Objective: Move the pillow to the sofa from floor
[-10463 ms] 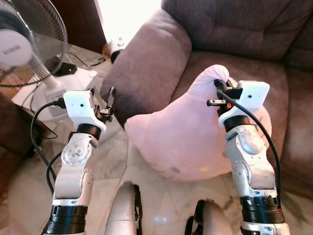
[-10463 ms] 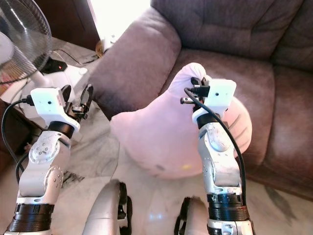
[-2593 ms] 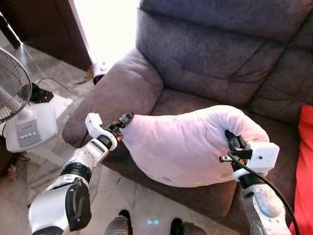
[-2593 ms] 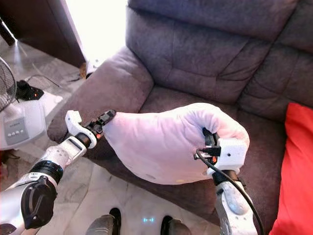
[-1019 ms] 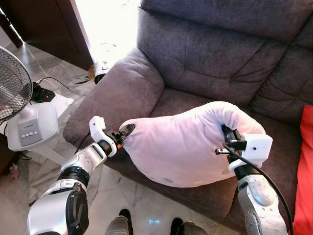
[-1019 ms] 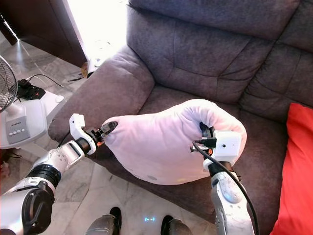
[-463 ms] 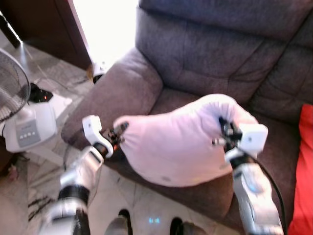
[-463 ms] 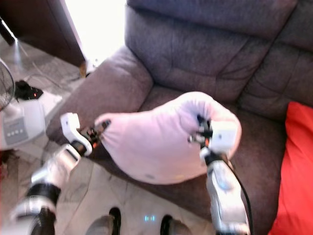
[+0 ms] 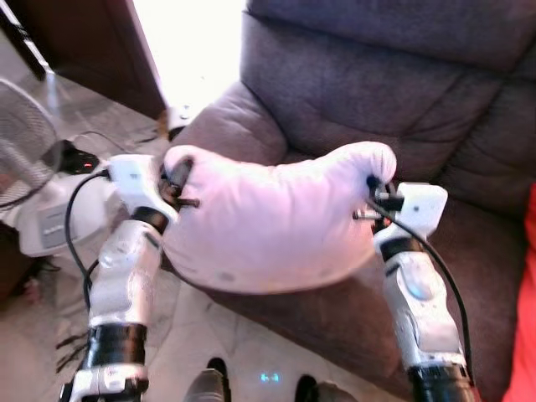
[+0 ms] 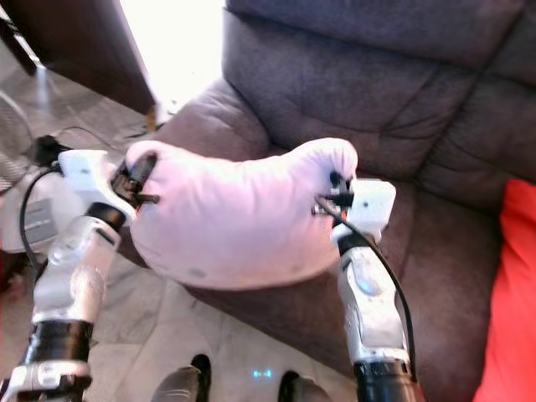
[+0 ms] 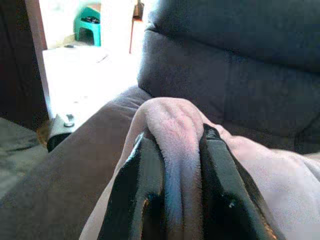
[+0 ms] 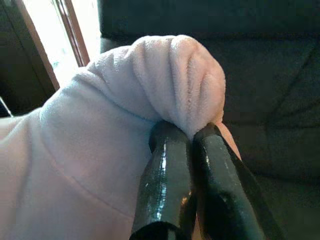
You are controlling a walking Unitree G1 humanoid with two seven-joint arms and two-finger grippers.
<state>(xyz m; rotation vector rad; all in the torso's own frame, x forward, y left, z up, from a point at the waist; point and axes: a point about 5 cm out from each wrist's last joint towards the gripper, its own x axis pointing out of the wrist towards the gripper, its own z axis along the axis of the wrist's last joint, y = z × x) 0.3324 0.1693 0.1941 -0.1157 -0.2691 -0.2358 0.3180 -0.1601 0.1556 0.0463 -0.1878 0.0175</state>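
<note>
Looks like home living room to me. Grey-brown sofa (image 9: 377, 92) fills 12 to 3 o'clock. Standing fan (image 9: 29, 159) and power strip (image 9: 77, 159) with cable on marble tile floor (image 9: 33, 335) at 9 o'clock. Bright doorway (image 9: 188, 50) at 11 o'clock. Red cushion (image 10: 507, 293) at 3 o'clock.

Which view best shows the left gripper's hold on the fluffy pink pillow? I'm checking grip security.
The left wrist view: both black fingers pinch a fold of the fluffy pink pillow. The eye views show the left gripper at the pillow's corner, fingers partly buried.
</note>
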